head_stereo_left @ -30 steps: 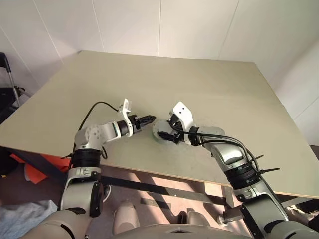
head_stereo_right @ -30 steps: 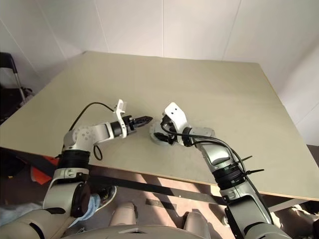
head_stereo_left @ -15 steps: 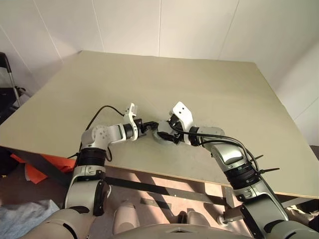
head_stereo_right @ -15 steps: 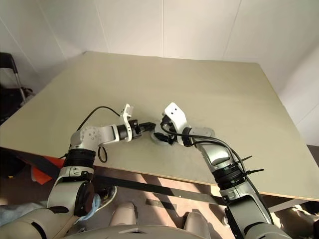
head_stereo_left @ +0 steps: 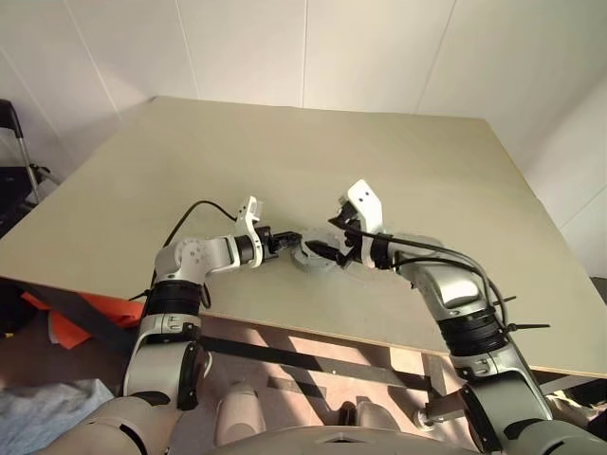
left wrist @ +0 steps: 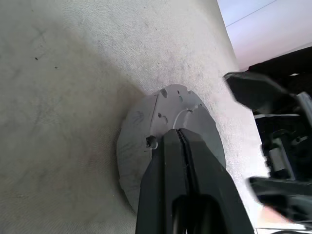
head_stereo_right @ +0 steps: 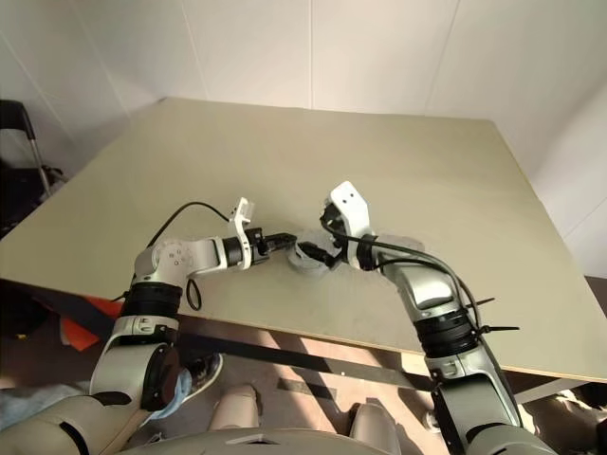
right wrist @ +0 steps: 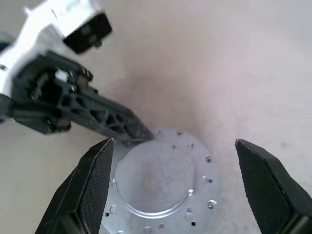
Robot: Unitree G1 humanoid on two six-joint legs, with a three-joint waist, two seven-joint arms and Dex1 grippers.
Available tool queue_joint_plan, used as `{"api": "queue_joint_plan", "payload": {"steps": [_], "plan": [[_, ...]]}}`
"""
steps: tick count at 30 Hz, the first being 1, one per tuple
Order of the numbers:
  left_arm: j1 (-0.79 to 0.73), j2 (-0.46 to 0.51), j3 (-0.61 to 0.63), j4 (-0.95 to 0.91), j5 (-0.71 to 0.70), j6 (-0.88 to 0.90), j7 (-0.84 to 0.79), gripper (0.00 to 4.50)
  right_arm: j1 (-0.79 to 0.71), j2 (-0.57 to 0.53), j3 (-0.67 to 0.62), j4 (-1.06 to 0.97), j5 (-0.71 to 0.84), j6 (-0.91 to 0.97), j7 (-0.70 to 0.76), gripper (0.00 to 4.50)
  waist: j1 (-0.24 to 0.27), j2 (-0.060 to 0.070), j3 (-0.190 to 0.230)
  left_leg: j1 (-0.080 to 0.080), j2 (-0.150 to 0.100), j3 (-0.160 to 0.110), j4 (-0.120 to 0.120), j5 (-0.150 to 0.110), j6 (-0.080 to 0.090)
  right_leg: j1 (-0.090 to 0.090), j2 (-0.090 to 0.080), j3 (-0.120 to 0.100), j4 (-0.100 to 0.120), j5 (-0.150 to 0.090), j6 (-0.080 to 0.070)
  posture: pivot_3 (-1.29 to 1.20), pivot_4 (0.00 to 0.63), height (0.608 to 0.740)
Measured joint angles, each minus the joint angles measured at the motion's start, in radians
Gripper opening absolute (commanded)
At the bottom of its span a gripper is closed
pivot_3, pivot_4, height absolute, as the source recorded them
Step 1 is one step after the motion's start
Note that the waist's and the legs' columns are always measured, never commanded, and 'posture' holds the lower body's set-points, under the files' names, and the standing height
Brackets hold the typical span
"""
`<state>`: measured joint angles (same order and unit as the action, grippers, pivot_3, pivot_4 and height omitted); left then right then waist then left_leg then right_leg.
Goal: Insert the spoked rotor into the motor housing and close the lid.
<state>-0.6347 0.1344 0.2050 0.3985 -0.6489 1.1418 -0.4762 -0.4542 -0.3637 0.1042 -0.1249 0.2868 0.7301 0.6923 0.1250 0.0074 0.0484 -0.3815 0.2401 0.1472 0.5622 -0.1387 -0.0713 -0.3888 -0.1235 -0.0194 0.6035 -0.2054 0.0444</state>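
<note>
You've got the wide beige bench (head_stereo_left: pixel 398 161) under you, and near its front edge sits the round silver-grey metal motor housing (right wrist: pixel 158 187), lying flat with its smooth raised cover (right wrist: pixel 155 176) on top, so the lid looks seated already. Your right tool (right wrist: pixel 178 187) hovers just above it, fingers spread wide, empty. Your left tool (left wrist: pixel 181 144) has its black fingers pressed together, tip resting on the housing's top face near the rim. To do this step well, press squarely down with that closed tip, keep the housing from sliding, and check that the cover sits flush all round.
</note>
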Motion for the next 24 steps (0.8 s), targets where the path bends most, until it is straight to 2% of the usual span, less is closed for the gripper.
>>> {"api": "queue_joint_plan", "payload": {"steps": [5, 11, 13, 17, 24], "plan": [[-0.009, -0.001, -0.005, 0.004, 0.000, -0.001, -0.002, 0.00, 0.021, -0.028, -0.076, -0.124, 0.120, 0.099, 0.021, 4.48, -0.001, 0.000, 0.000, 0.000, 0.000, 0.001, -0.002, 0.000, 0.001, 0.000, 0.000, 0.000, -0.001, 0.001, -0.006, 0.00, 0.000, 0.740], [-0.013, -0.002, -0.015, 0.010, 0.004, -0.009, -0.005, 0.00, 0.020, -0.015, -0.203, -0.034, 0.206, 0.384, -0.097, 4.48, 0.001, 0.000, 0.000, 0.000, 0.000, 0.001, -0.002, 0.000, 0.001, 0.000, 0.000, 0.000, -0.002, 0.001, -0.005, 0.00, 0.000, 0.740], [-0.013, -0.001, -0.015, 0.011, 0.005, -0.011, -0.009, 0.00, 0.018, 0.003, -0.270, 0.025, 0.227, 0.474, -0.146, 4.48, 0.001, 0.001, 0.000, 0.000, 0.000, 0.001, -0.002, 0.000, 0.000, -0.001, 0.000, 0.000, -0.002, -0.002, 0.000, 0.00, 0.000, 0.740], [-0.013, 0.002, -0.016, 0.013, 0.008, -0.011, -0.018, 0.00, -0.001, 0.057, -0.383, 0.098, 0.244, 0.630, -0.232, 4.48, 0.000, 0.002, 0.000, 0.000, 0.000, 0.001, -0.003, 0.000, 0.000, -0.001, 0.000, 0.000, -0.002, -0.002, -0.001, 0.00, 0.000, 0.740], [-0.014, 0.007, -0.017, 0.013, 0.011, -0.011, -0.024, 0.00, -0.040, 0.173, -0.496, 0.093, 0.297, 0.826, -0.286, 4.48, 0.001, 0.002, 0.000, 0.001, -0.001, 0.002, -0.008, 0.003, -0.004, -0.002, 0.000, 0.000, -0.002, -0.002, 0.000, 0.00, 0.000, 0.740]]}}
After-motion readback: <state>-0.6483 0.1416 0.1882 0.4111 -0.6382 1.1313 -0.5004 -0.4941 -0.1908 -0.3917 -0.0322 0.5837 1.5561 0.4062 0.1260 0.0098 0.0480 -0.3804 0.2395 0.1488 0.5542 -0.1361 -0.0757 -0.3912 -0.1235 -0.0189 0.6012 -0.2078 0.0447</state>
